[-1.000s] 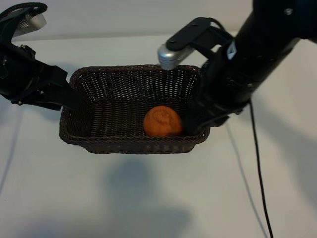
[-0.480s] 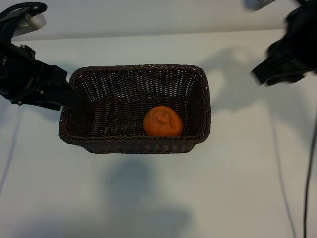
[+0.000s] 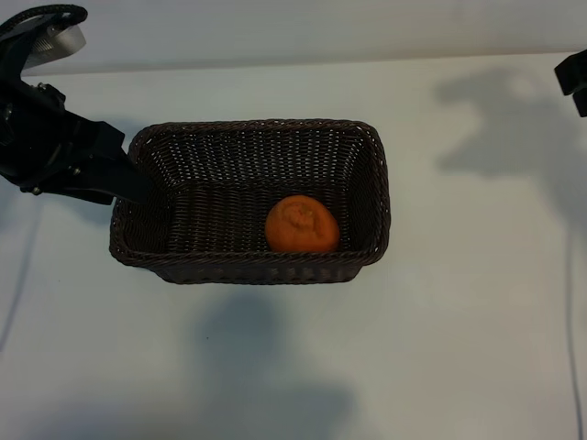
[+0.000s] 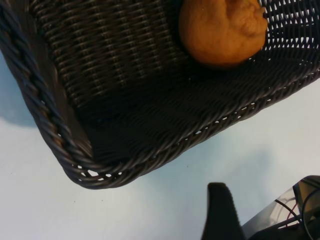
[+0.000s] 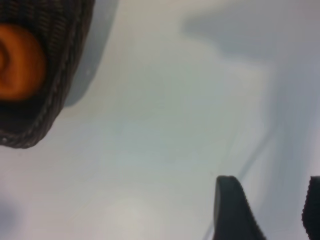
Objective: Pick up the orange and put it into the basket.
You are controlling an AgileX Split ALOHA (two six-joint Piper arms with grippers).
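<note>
1. Exterior view: right gripper (image 3: 576, 81) shows only as a dark sliver at the far right edge, well apart from the basket (image 3: 147, 151). A second ago it reached down inside the basket's right end, just beside the orange (image 3: 302, 225); it has since pulled out to the right. The orange stays alone on the basket floor, toward the near-right corner, so the placing looks done. The left gripper (image 3: 124, 179) sits at the basket's left wall, unmoved.

2. Left wrist view: one dark fingertip (image 4: 222, 212) of the left gripper hangs over bare table (image 4: 40, 200) outside a rounded corner of the basket (image 4: 60, 135). It pinches nothing, its jaws spread. The orange (image 4: 222, 31) lies inside, far from that fingertip.

3. Right wrist view: the right gripper (image 5: 267, 210) has its fingers (image 5: 231, 207) spread apart and empty over the table (image 5: 160, 125). The basket (image 5: 62, 80) and the orange (image 5: 20, 62) within it sit well off to one side.
</note>
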